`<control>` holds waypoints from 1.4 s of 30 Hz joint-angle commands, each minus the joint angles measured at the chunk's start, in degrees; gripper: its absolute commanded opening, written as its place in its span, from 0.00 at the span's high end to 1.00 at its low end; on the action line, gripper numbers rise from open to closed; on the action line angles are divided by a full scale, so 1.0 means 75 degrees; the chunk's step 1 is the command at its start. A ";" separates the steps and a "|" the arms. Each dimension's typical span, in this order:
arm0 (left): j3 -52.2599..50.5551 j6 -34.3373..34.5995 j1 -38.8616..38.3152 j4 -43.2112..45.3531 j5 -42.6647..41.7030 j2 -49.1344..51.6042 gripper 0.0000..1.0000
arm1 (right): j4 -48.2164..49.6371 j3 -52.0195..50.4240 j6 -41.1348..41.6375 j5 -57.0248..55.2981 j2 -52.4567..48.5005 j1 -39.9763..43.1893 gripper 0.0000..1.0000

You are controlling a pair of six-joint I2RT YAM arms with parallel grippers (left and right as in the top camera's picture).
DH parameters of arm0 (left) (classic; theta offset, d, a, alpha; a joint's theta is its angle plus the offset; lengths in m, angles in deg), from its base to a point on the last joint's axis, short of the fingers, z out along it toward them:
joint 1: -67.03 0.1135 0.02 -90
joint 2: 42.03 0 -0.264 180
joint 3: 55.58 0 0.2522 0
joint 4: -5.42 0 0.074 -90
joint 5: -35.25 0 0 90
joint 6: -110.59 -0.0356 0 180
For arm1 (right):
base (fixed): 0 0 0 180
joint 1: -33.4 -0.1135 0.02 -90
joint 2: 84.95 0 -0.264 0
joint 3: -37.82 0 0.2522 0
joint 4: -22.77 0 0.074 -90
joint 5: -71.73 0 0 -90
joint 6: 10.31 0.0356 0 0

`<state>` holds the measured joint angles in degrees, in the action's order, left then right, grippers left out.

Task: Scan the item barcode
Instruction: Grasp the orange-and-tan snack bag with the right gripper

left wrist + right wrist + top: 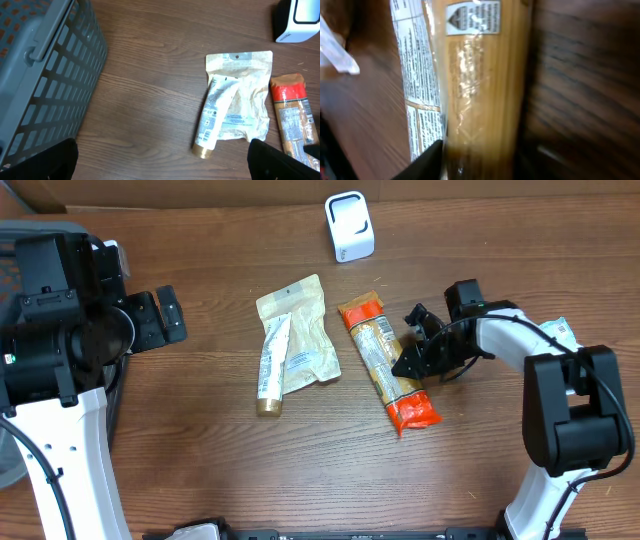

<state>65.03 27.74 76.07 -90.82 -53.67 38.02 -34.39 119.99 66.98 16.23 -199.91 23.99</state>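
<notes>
A long spaghetti packet (pixel 385 365) with orange-red ends lies on the wooden table right of centre. My right gripper (pixel 415 355) is at the packet's right side, near its lower half. In the right wrist view the packet (pixel 480 90) fills the space between the jaws of that gripper (pixel 480 165), and the left finger (pixel 425 162) presses into the packet's printed face. The white scanner (pixel 349 226) stands at the back of the table. My left gripper (pixel 160 315) hangs open at the far left, holding nothing; the left wrist view shows table and a white tube between its fingers (pixel 160 160).
A beige pouch (pixel 305 330) and a white tube with a gold cap (pixel 272 365) lie left of the spaghetti packet. A grey mesh basket (pixel 40 65) sits at the left edge of the table.
</notes>
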 commanded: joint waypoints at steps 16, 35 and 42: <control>-0.0012 0.0050 0.0029 0.0023 -0.0067 0.0026 0.00 | -0.2090 0.2253 0.2005 -0.2780 -0.0050 -0.0332 0.96; -0.0012 0.0050 0.0029 0.0023 -0.0067 0.0026 0.00 | -0.3159 0.2859 0.4497 -0.8667 0.0073 -0.4252 0.39; -0.0012 0.0050 0.0029 0.0023 -0.0070 0.0026 0.00 | -0.2938 0.2871 0.4465 -0.7571 -0.0050 -0.4060 0.25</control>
<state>65.03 27.74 76.07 -90.84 -53.67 38.02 -56.90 140.42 99.61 -42.93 -200.04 -7.99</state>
